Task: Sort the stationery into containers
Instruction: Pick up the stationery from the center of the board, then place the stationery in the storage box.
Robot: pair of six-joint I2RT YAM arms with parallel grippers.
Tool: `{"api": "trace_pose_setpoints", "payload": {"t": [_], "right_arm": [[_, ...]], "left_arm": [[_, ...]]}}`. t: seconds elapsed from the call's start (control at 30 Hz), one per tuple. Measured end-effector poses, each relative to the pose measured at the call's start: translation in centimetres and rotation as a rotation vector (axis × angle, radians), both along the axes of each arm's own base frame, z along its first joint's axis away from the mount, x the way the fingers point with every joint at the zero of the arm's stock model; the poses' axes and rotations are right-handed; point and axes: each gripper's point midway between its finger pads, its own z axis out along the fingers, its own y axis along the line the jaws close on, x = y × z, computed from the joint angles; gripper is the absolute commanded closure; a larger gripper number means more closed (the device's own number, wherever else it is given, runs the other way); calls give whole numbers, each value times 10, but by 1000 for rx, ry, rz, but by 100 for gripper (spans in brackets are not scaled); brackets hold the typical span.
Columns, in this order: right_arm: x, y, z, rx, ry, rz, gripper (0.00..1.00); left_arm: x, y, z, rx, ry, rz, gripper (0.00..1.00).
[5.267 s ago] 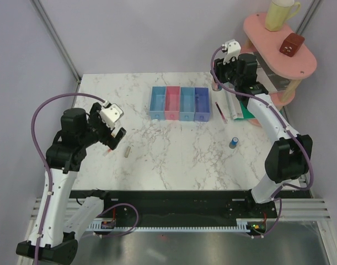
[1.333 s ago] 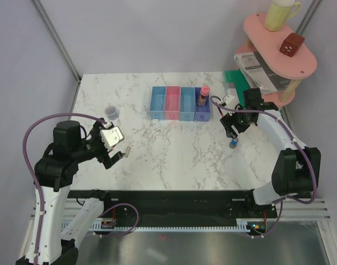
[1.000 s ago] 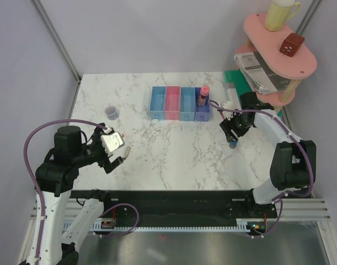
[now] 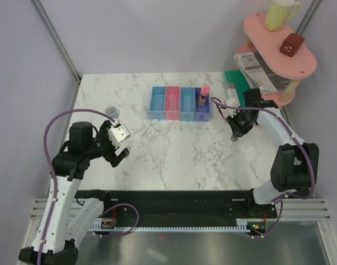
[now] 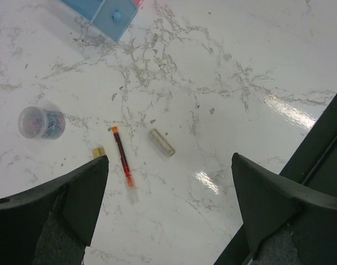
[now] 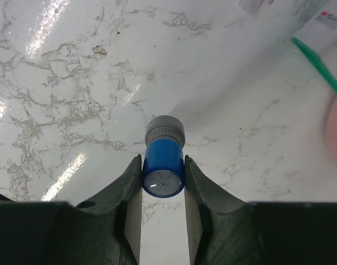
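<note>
Top external view: the table (image 4: 174,157) is white marble with grey veins, standing between pale grey-lilac walls, with a black rail along its near edge. At the far side stands the row of four bins (image 4: 172,104), and a brown tube with pink cap (image 4: 203,96) stands upright in the purple-blue bin (image 4: 202,115) at the right end. To the right is a pink shelf (image 4: 309,66) with a yellow mug (image 4: 281,14) and a small brown object (image 4: 292,44) on top, and a folded newspaper (image 4: 262,72) below; its print is too small to read. A flat green mat (image 4: 232,76) lies beside it on the table. The right gripper (image 4: 235,136) is low over the table near the right edge, well apart from the bins. In the right wrist view its fingers (image 6: 134,182) are narrow and press on both sides of the tiny blue cylinder (image 6: 164,168), which has a grey cap at the far end; I can read no label on it. The left gripper (image 4: 117,148) hangs over the left part of the table with its fingers (image 5: 74,204) spread wide and holding nothing. Under it, in the left wrist view, lie a thin red pen (image 5: 123,163) and, just beside it, a short grey-brown stick (image 5: 162,142), both loose on the marble. A clear pot of coloured clips (image 5: 41,122) and a small yellow piece (image 5: 97,151) are near the pen.
</note>
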Motion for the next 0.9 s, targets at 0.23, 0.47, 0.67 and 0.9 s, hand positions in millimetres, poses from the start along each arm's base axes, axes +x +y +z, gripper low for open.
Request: {"api": "trace_pose_setpoints", "payload": {"t": [0.23,0.47,0.67,0.9], "right_arm": [[26,18,98,23,-210,57,88],[35,72,181,74,-359,189,88],[65,122,212,109,-419,263,89],[125,185,183,90,-399,327,91]], "left_arm": [[44,15,-40,29,110,117,0],[98,71,-61,-35,217,322,0],[133,92,-70,-51,216,370,0],[186,103,-75,-70,214,357,0]]}}
